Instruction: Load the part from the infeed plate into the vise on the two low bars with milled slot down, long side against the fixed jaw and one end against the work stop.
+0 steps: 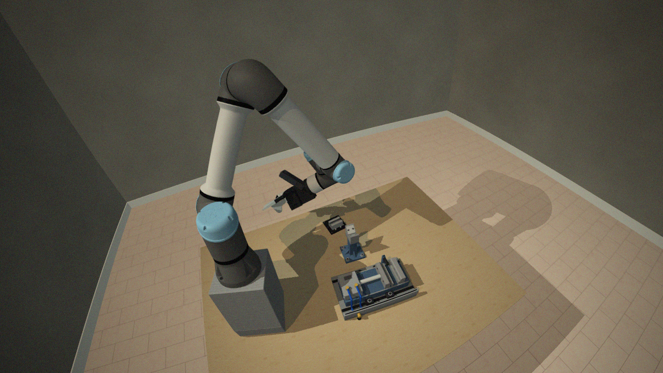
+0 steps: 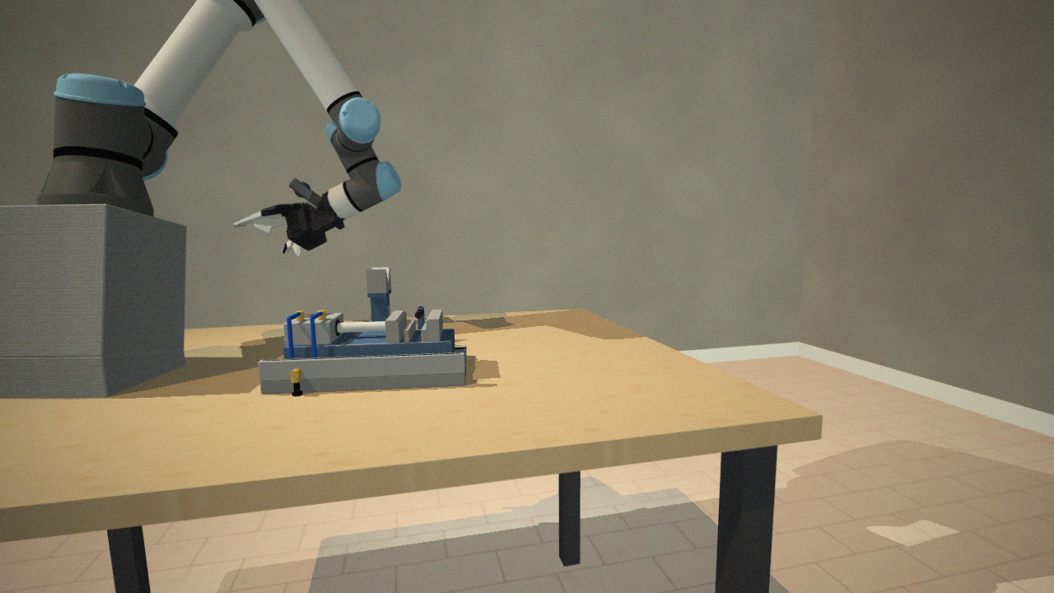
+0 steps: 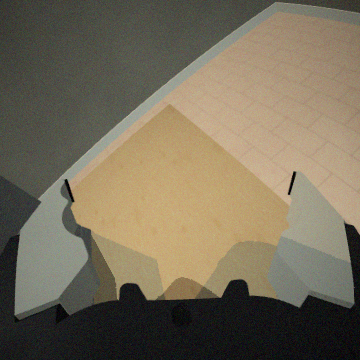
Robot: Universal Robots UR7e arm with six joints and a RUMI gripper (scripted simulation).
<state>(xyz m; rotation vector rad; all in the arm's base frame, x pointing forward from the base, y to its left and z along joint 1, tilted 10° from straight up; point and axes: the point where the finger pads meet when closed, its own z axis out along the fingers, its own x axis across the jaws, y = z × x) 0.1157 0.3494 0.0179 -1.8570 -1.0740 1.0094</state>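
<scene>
the two-jaw gripper (image 1: 274, 204) (image 2: 263, 237) (image 3: 180, 177) is above the table (image 1: 445, 278) (image 2: 515, 413) (image 3: 180, 165), fingers spread wide, holding nothing. the part (image 1: 335, 223) rests on the infeed plate (image 1: 331, 230).

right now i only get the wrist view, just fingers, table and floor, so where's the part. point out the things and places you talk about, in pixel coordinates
Observer: On the black infeed plate (image 1: 330, 227), behind the V-block stand (image 1: 352, 248) (image 2: 379, 304) as the exterior camera looks.
Operator: and the vise, anything in it
Observer: The top view shows no part between the vise (image 1: 375, 287) (image 2: 361, 371) jaws.
Operator: is the gripper near the table
Observer: No, the gripper (image 1: 274, 204) (image 2: 263, 237) (image 3: 180, 177) hangs well above the table (image 1: 445, 259) (image 2: 589, 398) (image 3: 175, 165), fingers spread apart.
</scene>
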